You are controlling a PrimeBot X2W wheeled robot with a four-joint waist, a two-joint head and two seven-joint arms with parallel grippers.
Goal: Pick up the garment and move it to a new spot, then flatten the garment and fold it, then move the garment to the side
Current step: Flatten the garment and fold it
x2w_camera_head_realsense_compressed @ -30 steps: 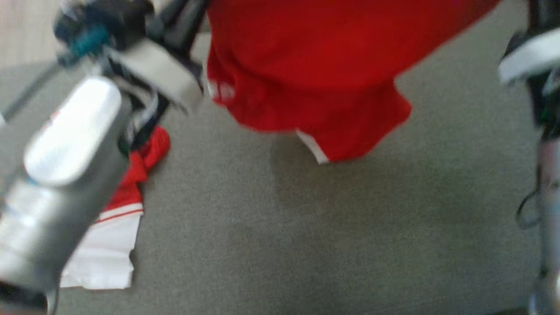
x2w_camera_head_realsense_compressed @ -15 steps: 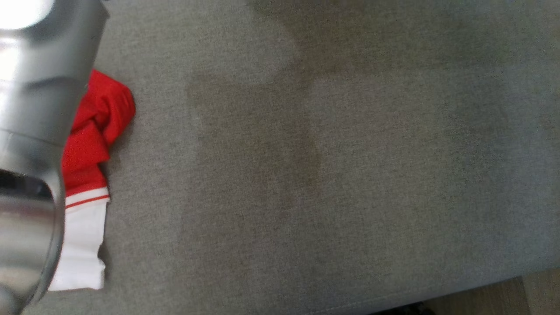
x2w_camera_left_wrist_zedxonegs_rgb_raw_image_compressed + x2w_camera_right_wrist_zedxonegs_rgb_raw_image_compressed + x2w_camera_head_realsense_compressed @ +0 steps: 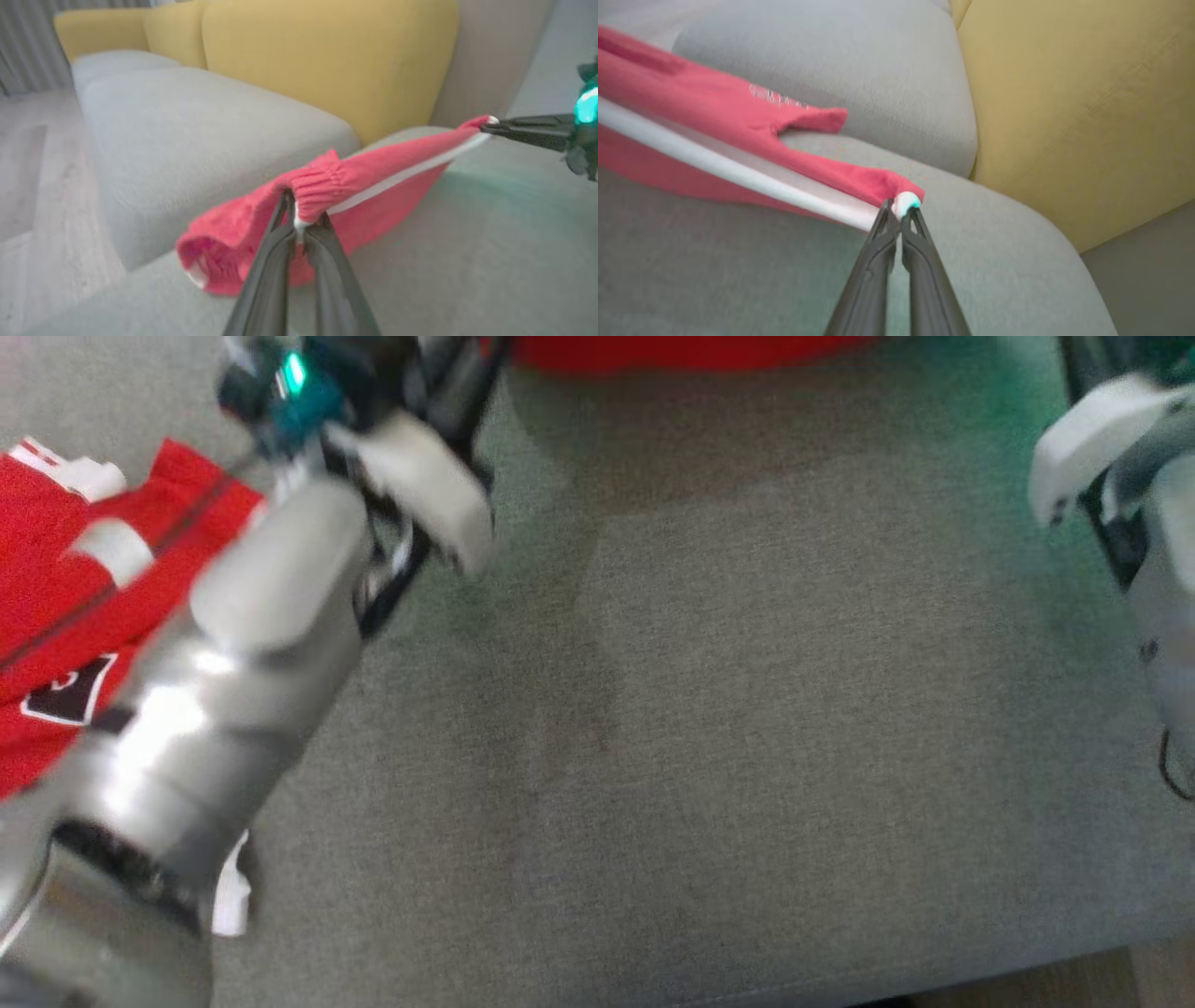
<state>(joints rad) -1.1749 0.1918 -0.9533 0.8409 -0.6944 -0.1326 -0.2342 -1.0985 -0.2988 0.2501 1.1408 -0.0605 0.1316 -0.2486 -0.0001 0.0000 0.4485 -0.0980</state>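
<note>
The garment (image 3: pixel 373 172), a pair of red shorts with a white stripe, hangs in the air, stretched like a band between the two tools above the grey sofa seat (image 3: pixel 747 756). In the left wrist view the left tool (image 3: pixel 299 219) is clamped on the gathered elastic waistband, and the cloth runs from there toward 2 o'clock. There the right tool (image 3: pixel 900 207) pinches a white-tipped corner with its fingers pressed together. The lower fold sags toward the cushion at 7 o'clock of that view; whether it touches the seat cannot be told. The yellow backrest (image 3: pixel 327 60) stands behind. In the blurred head view only the garment's red hem shows at 12 o'clock. A second red piece of clothing (image 3: pixel 56 569) with white trim lies on the seat at 9 o'clock, partly under the left forearm (image 3: pixel 233 691).

This looks like the carrying step: the garment is lifted but not yet laid at its new spot. The next move probably calls for lowering both tools together over the bare middle of the seat. The cloth should stay taut so it lands flat, well apart from the other red piece.
</note>
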